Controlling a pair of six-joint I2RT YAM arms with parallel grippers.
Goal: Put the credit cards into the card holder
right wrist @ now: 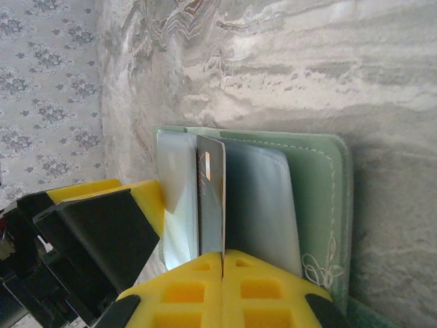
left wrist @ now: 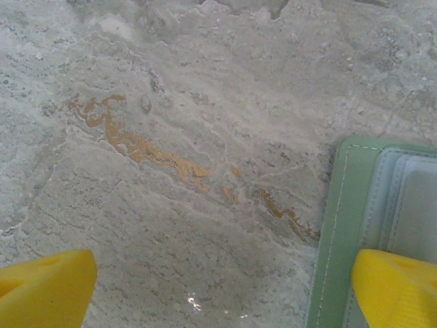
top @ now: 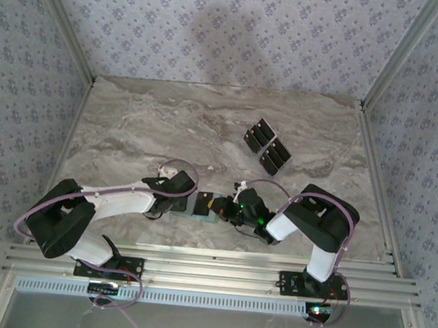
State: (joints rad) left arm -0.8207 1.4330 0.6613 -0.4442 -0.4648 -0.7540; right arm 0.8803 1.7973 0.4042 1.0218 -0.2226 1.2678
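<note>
- Right now the card (right wrist: 212,195) is pinched in the right gripper (right wrist: 223,263), its fingers closed tight on the near end.
- It is held tilted over the open holder (right wrist: 321,184), along the line between two blue-grey pockets. Whether its edge has entered a slot, I cannot tell.
- The holder lies open and flat on the table (top: 169,120), near the front edge, right between the two grippers.
- The left gripper (left wrist: 218,301) is spread wide and holds nothing. One yellow fingertip (left wrist: 396,287) sits over the holder's green border, the other over bare marble. I cannot tell if it actually presses down.
- The step in hand, as I read it, is feeding this card into a pocket. It isn't seated, because most of its length is showing.
- The next move calls for laying the card flatter, lining its leading edge up with the slot mouth and sliding it in. The holder has to be kept from skating away while that happens.
- The spare cards (top: 259,137) wait well apart, toward the far right of the table.
</note>
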